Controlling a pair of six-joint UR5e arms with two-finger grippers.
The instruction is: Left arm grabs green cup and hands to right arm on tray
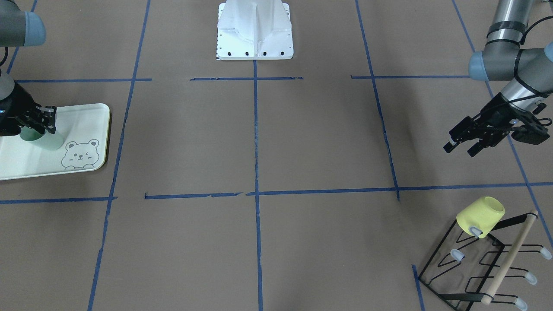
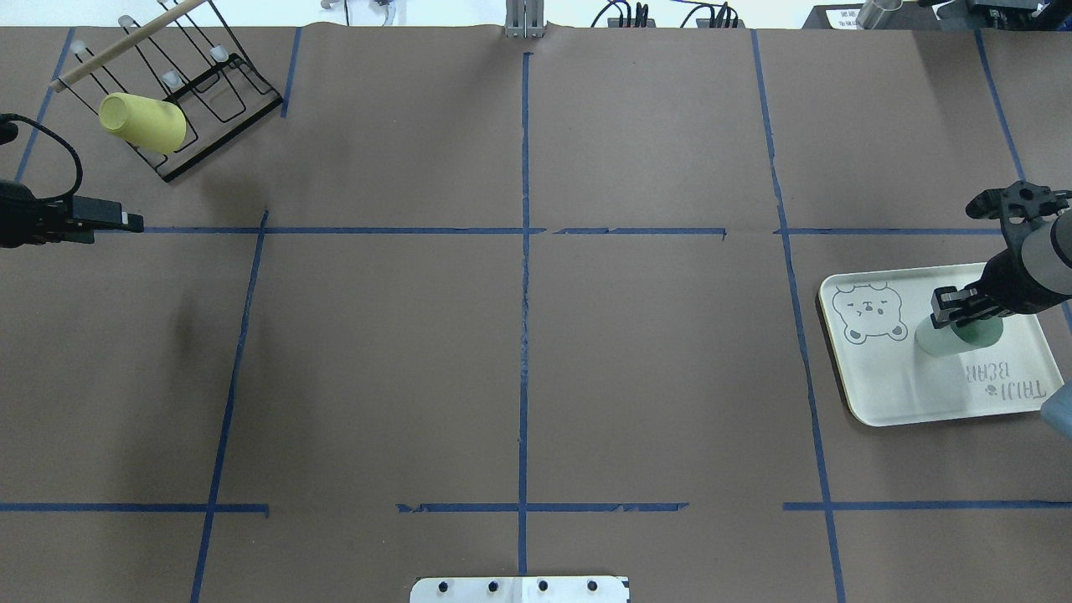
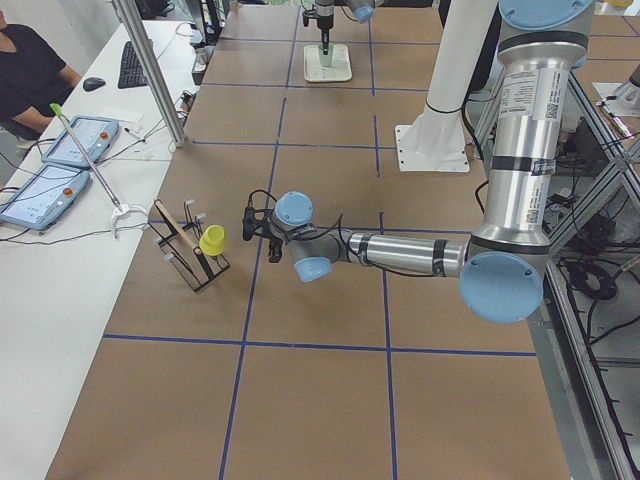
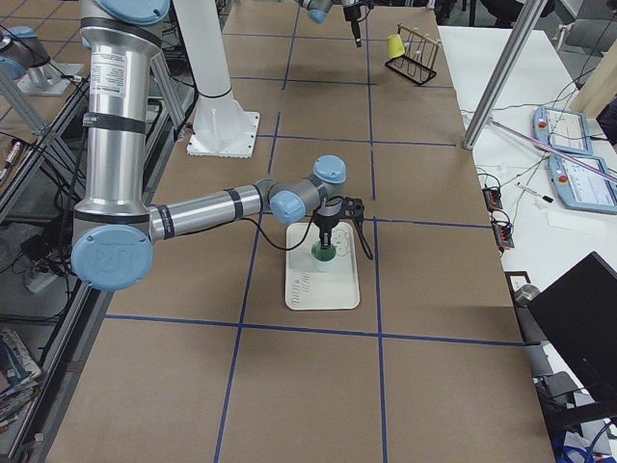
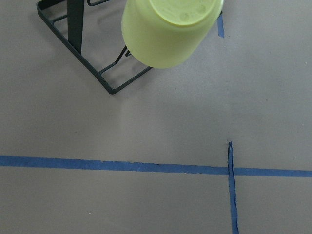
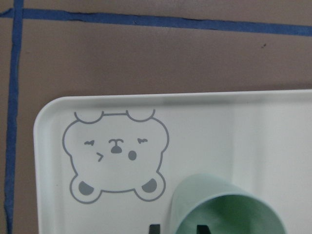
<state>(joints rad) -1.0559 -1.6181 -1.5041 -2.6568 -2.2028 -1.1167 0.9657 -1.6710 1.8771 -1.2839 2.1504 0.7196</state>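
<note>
The pale mint-green cup point(image 1: 49, 140) stands on the cream tray point(image 1: 86, 125) with the grey bear drawing, at the table's end on my right side. My right gripper point(image 1: 39, 122) is at the cup's rim and is opening to let go of it. In the overhead view the cup point(image 2: 942, 339) sits mid-tray point(image 2: 879, 385) under the right gripper point(image 2: 963, 308). The right wrist view shows the cup's open mouth point(image 6: 219, 209) below the bear on the tray point(image 6: 58, 117). My left gripper point(image 1: 460, 148) is open and empty, hovering far away near the rack.
A yellow-green cup point(image 1: 480, 216) hangs upside down on a black wire rack point(image 1: 475, 268) with a wooden bar, at the far corner on my left side; it also shows in the left wrist view point(image 5: 165, 29). The white robot base point(image 1: 255, 30) sits mid-table. Blue tape lines cross the brown surface.
</note>
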